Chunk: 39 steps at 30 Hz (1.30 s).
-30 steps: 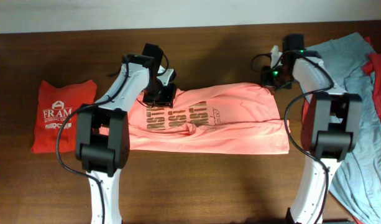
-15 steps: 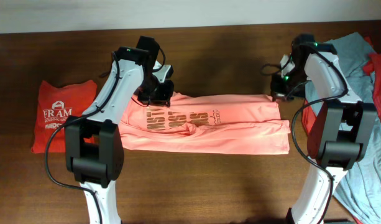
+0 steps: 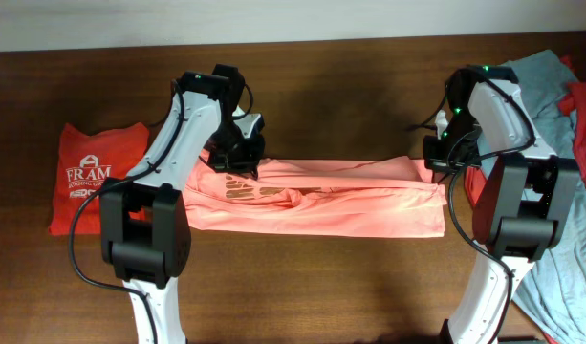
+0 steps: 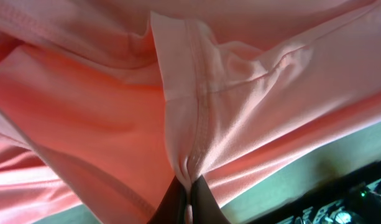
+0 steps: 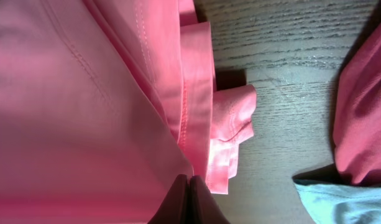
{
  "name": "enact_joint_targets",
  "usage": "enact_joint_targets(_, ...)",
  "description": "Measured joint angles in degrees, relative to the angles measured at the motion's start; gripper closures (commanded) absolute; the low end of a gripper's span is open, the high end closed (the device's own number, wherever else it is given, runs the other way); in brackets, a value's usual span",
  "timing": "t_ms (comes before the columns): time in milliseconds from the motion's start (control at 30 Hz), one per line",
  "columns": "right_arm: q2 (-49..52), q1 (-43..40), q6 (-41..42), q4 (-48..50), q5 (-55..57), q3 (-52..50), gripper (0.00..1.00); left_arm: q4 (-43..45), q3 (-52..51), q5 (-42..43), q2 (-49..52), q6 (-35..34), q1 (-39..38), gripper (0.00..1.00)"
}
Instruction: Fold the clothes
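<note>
One brown counter [image 3: 321,287] carried everything. Across its middle stretched the salmon-pink T-shirt [image 3: 350,196], drawn into a long band. A grey-blue T-shirt [image 3: 560,258] lay heaped at the right and a folded orange-red FRAM shirt [image 3: 87,186] sat far left. The left jaws were clamped on the pink shirt's far edge, and the right jaws were pinched on its other end.

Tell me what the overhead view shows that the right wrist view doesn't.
Only overhead: both arms, the left gripper at the pink shirt, the whole shirt spanning between the arms, and the folded FRAM shirt at the left. Only right wrist: the stitched hem and a small folded flap, with the right gripper shut on the fabric. Both: the pink shirt, the table and the grey-blue shirt.
</note>
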Motion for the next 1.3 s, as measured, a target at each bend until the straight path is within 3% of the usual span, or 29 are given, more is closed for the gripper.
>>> enact_joint_targets(33, 0.0, 0.0, 0.0, -0.02, 0.07, 0.0, 0.94, -0.33, 0.0, 0.02, 0.0, -0.04, 0.0, 0.79)
enact_joint_targets(167, -0.02, 0.0, -0.02, -0.22, 0.39, 0.0, 0.92, -2.75, 0.0, -0.02, 0.0, -0.42, 0.0, 0.74)
enact_joint_targets(400, -0.09, 0.0, -0.04, -0.24, 1.11, 0.0, 0.85, -3.8, 0.0, -0.02, 0.0, -0.46, 0.0, 0.74)
enact_joint_targets(800, -0.09, 0.0, -0.02, -1.97, 1.73, 0.0, 0.87, 4.28, 0.0, -0.04, 0.0, -0.46, -0.44, 0.76)
enact_joint_targets(1300, -0.09, 0.0, -0.22, -2.12, 1.92, 0.0, 0.87, 14.14, -3.32, -2.6, 0.0, -0.39, -9.66, 0.82)
